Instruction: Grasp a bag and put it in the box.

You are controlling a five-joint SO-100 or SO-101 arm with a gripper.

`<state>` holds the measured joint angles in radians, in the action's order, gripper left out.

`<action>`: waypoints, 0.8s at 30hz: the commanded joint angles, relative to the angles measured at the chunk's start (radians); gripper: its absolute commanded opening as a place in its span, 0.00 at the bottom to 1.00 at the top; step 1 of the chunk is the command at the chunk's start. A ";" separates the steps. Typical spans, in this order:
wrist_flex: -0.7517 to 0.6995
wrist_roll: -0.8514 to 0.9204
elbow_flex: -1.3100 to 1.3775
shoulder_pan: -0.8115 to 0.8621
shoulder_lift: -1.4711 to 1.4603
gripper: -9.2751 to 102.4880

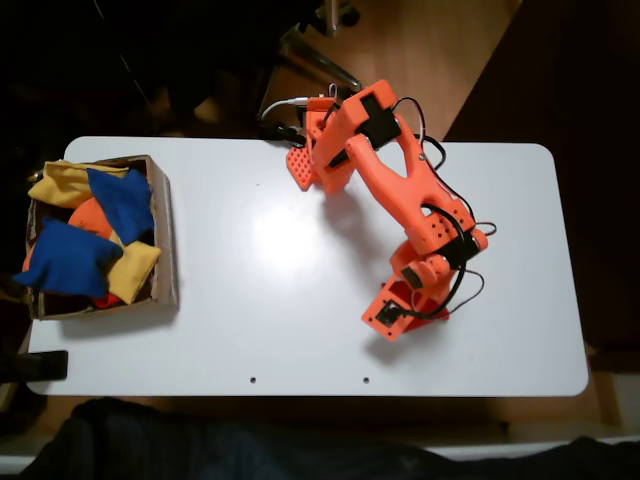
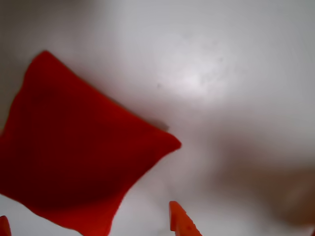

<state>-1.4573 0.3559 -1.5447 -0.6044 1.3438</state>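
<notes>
One red bag [image 2: 74, 157] lies flat on the white table [image 1: 270, 300], seen close in the wrist view, where it fills the left half with one pointed corner aimed right. In the same view two orange fingertips [image 2: 181, 220] of the tool [image 2: 91, 226] poke in from the bottom edge, one at the far left corner and one right of centre. They stand spread apart, with the bag's lower edge between them and nothing pinched.

In the fixed view the single orange arm [image 1: 400, 190] reaches from its base at the far edge of the table toward the near right, its wrist bent down over the surface; the bag is partly hidden under it there.

One brown cardboard box [image 1: 163, 240] sits at the left end of the table, well apart from the arm. It holds two blue bags [image 1: 70, 258], two yellow bags [image 1: 135, 268] and something orange [image 1: 88, 215] partly buried among them; a bit of red or orange also peeks out at the near side, too covered to count surely.

The stretch of table between arm and box is bare white with a bright glare patch. Two small dark holes [image 1: 252, 380] mark its near edge. Black cables [image 1: 440, 170] run along the arm. Beyond the table lie a wooden floor [image 1: 440, 50] and dark surroundings, with dark cloth [image 1: 200, 440] along the near edge.
</notes>
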 commanded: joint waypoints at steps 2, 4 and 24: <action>-0.006 -0.037 0.074 -0.023 -0.021 0.65; -0.018 -0.058 0.107 -0.029 -0.048 0.66; -0.015 -0.192 0.187 -0.023 -0.166 0.67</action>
<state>-1.4726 0.1749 -1.3990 -0.6458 1.1750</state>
